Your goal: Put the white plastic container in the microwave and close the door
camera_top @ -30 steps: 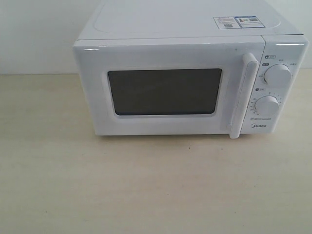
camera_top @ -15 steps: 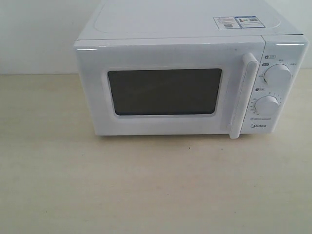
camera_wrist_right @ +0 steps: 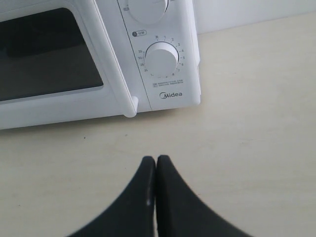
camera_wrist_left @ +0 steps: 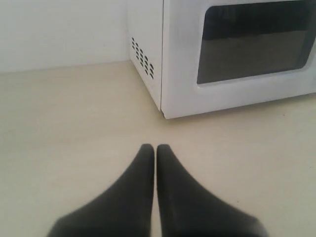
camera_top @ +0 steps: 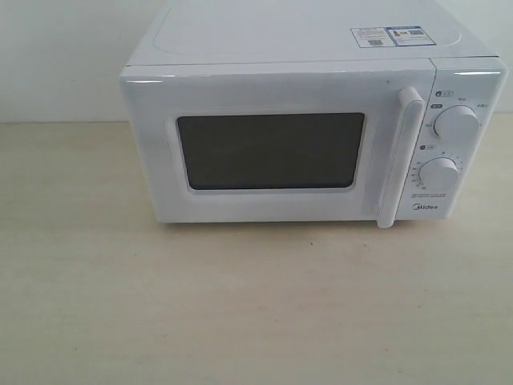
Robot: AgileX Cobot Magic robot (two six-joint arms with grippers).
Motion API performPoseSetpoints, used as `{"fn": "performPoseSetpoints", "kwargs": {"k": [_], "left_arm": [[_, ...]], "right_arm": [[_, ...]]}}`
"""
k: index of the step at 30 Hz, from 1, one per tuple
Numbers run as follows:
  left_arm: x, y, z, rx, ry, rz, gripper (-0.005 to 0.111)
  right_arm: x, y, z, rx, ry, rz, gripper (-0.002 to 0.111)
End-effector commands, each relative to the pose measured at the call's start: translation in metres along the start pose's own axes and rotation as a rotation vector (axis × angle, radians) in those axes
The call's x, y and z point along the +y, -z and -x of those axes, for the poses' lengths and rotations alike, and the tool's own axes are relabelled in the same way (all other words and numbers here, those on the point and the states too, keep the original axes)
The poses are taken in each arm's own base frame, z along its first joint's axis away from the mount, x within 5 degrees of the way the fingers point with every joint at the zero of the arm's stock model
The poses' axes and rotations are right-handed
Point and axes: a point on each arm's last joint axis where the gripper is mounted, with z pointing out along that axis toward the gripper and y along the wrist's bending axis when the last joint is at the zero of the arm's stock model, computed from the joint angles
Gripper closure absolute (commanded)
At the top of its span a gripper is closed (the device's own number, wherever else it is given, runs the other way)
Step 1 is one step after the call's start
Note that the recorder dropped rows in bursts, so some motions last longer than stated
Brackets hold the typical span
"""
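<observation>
**Entry 1, change against the earlier exterior pictures:** none is showing.
- The microwave (camera_top: 304, 120) is sitting on the same spot of the pale table (camera_top: 240, 313).
- The door (camera_top: 272, 88) is staying flush shut.
- The two dials (camera_top: 457, 124) are keeping their settings.

**Entry 2, hidden, cut off or unclear:**
- The dark window (camera_top: 271, 150) is letting nothing of the cavity through.
- The white plastic container is not showing in any view, and whether it is lying inside cannot be told.
- The microwave's rear is running off the top edge of the exterior view.
- The print on the stickers (camera_top: 388, 36) is too small to read.
- Neither arm is appearing in the exterior view.

**Entry 3, left gripper (camera_wrist_left: 156, 148):**
- Its black fingers are pressing together tip to tip, clenched on nothing.
- It is pointing over bare table toward the microwave's lower front corner on the vented side, apart from it.

**Entry 4, right gripper (camera_wrist_right: 156, 159):**
- Its fingers are likewise pressing tight together, grasping nothing.
- It is pointing over bare table toward the foot of the white bar handle (camera_top: 398, 156) and the Midea panel, apart from both.
</observation>
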Motion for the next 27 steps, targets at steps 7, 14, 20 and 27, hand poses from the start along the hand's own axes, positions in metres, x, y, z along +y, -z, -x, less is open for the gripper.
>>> {"fn": "performPoseSetpoints", "kwargs": {"k": [7,14,20,27], "left_arm": [[0.003,0.0,-0.002,0.015,0.028,0.035,0.103],[0.01,0.0,-0.001,-0.003,0.128,0.106,0.103],[0.01,0.0,-0.001,-0.009,0.121,0.107,0.103],[0.01,0.0,-0.001,-0.009,0.121,0.107,0.103]], "right_arm": [[0.0,0.0,0.001,-0.01,0.01,-0.004,0.109],[0.0,0.0,0.001,-0.01,0.01,-0.004,0.109],[0.0,0.0,0.001,-0.01,0.01,-0.004,0.109],[0.0,0.0,0.001,-0.01,0.01,-0.004,0.109]]}}
